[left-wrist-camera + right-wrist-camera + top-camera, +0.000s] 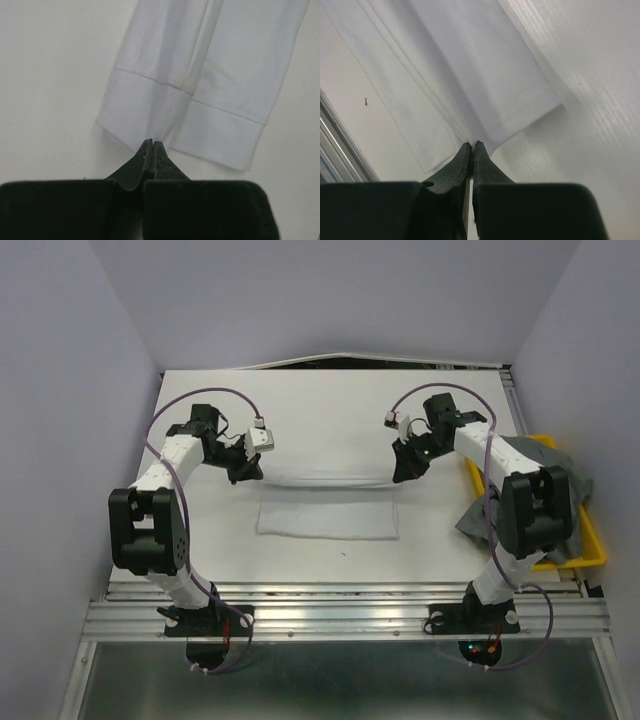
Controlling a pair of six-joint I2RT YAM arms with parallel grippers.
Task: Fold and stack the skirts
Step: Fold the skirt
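**White skirt: mid-fold, both grippers clamped on the far edge**

- Step, as I read it: first fold of the white skirt (328, 515). It lies mid-table (200, 540), long side running 9 to 3 o'clock.
- Left gripper (151, 146) is pinched tight on the skirt's 9 o'clock end and right gripper (472, 146) on the 3 o'clock end. In both wrist views the cloth runs straight into the closed tips.
- Top view: the 12 o'clock edge is held up off the table and sags slightly between the arms. The 6 o'clock part lies flat.
- Cloth: plain white, thin, stitched hem band, soft creases fanning out from each pinch.
- Next move probably calls for carrying both ends toward 6 o'clock in step, keeping the span taut, laying edge on edge, then releasing.
- Grey skirts (476, 522) sit heaped at 3 o'clock, spilling over the yellow tray (592, 545), not yet folded.
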